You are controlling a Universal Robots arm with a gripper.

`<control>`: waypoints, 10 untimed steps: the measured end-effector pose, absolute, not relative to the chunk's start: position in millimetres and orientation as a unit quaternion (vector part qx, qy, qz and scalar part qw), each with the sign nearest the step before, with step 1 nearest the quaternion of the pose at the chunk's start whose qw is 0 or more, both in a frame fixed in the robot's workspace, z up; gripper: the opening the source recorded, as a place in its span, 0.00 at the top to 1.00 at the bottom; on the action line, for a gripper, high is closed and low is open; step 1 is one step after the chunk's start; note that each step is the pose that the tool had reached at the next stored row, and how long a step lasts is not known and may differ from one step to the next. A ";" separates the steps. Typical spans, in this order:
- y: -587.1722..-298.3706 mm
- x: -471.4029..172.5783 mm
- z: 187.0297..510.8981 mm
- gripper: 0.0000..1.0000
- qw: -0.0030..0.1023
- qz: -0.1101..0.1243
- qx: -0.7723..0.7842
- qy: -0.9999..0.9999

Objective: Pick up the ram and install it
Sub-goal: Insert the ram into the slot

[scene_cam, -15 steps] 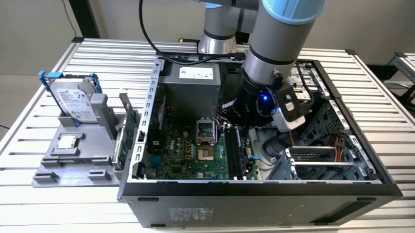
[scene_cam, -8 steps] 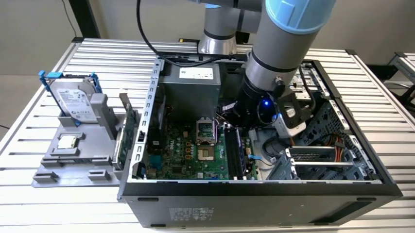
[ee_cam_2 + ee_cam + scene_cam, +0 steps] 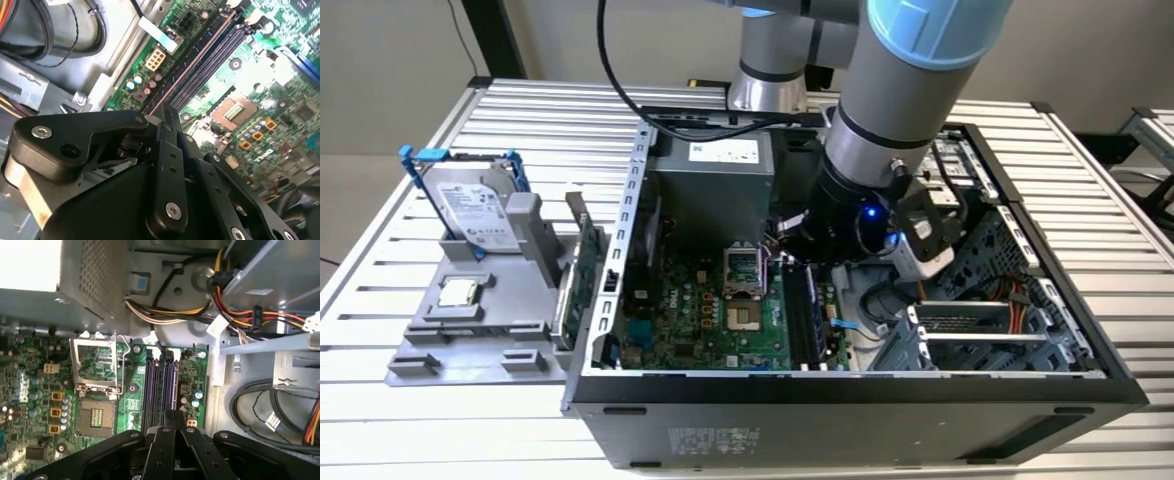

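Note:
My gripper (image 3: 161, 112) (image 3: 175, 414) is down inside the open computer case (image 3: 854, 385), shut, with its tips over the black memory slots (image 3: 160, 385) (image 3: 803, 315) of the green motherboard (image 3: 707, 320). The ram (image 3: 195, 58) shows edge-on as a thin reddish line. It runs from between my fingertips along the slot nearest the board's edge. I cannot tell how deep it sits in that slot. In the exterior view the arm's wrist (image 3: 854, 220) hides the fingers.
The processor socket (image 3: 97, 415) lies beside the slots. A power supply (image 3: 714, 180) with cable bundles (image 3: 170, 315) is close by, and a drive cage (image 3: 987, 320) stands at the exterior view's right. Outside the case, a grey fixture (image 3: 467, 310) holds a hard drive (image 3: 474, 210) and an upright green board (image 3: 576, 270).

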State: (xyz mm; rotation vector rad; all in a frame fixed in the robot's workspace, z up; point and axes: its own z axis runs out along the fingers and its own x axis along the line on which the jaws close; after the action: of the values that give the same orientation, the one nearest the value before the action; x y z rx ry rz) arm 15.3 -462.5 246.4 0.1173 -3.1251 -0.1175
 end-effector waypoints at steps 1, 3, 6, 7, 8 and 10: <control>-462.5 15.3 246.4 1.00 0.006 -0.037 0.046 -0.998; -462.5 15.3 246.4 1.00 0.007 -0.037 0.065 -0.997; -462.5 15.3 246.4 1.00 0.008 -0.037 0.091 -0.995; -462.5 15.3 246.4 1.00 0.008 -0.037 0.099 -0.994; -462.5 15.3 246.4 1.00 0.009 -0.037 0.106 -0.994; -462.5 15.3 246.4 1.00 0.009 -0.037 0.121 -0.992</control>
State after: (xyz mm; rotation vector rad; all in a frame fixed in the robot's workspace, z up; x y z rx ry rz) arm 15.3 -462.5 246.4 0.3794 -3.0981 -0.1150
